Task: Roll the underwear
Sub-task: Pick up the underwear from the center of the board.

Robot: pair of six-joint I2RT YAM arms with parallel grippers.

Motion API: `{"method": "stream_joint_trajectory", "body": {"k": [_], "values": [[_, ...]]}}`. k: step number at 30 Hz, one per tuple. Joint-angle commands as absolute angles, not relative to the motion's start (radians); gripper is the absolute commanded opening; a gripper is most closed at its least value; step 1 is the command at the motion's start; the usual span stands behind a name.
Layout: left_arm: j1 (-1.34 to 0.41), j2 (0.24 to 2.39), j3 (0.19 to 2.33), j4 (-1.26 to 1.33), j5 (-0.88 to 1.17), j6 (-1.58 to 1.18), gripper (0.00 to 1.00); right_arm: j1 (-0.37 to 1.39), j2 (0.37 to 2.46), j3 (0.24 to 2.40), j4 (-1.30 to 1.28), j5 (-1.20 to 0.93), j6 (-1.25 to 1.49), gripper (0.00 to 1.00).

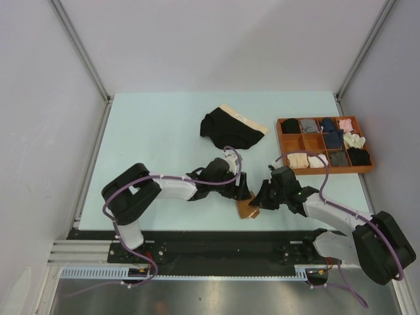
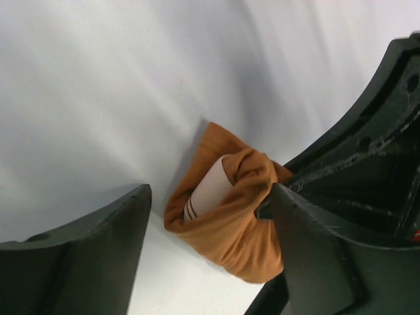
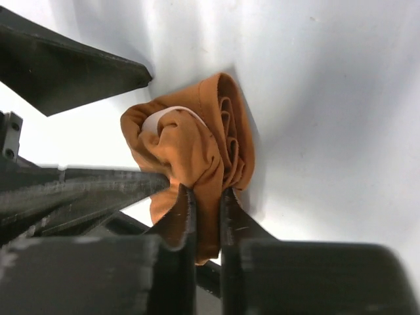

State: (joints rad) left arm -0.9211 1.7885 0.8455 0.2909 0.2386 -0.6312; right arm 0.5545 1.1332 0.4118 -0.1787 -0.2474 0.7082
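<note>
Pinching rolled rust-brown briefs (image 3: 197,144) at the bench's (image 1: 151,131) six o'clock, the right gripper (image 3: 204,197) clamps fabric; the left gripper (image 2: 209,197) gapes wide.

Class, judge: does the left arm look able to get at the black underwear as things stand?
Probably yes: the black underwear lies just beyond the left end effector with bare table between, and that end effector stands open.

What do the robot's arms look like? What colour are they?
The left arm and right arm have chunky black joints and white tubes between. A purple cable loops along each. Their claw fingers are flat and black.
</note>
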Motion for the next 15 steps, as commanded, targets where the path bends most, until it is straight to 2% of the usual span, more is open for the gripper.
{"method": "stream_joint_trajectory", "body": {"k": [1,5,8,15], "values": [[-0.907,1.724,0.880,0.138,0.201,-0.630,0.85,0.549,1.111,0.454,-0.170,-0.268,0.700,0.00],[-0.822,1.581,0.900,0.017,0.170,-0.631,0.92,0.479,1.011,0.518,-0.302,-0.247,0.631,0.00],[-0.729,1.479,0.902,-0.093,0.149,-0.609,0.95,0.359,0.942,0.612,-0.394,-0.259,0.542,0.00],[-0.522,1.249,0.917,-0.261,0.144,-0.551,0.98,0.042,1.000,0.810,-0.439,-0.348,0.339,0.00]]}}
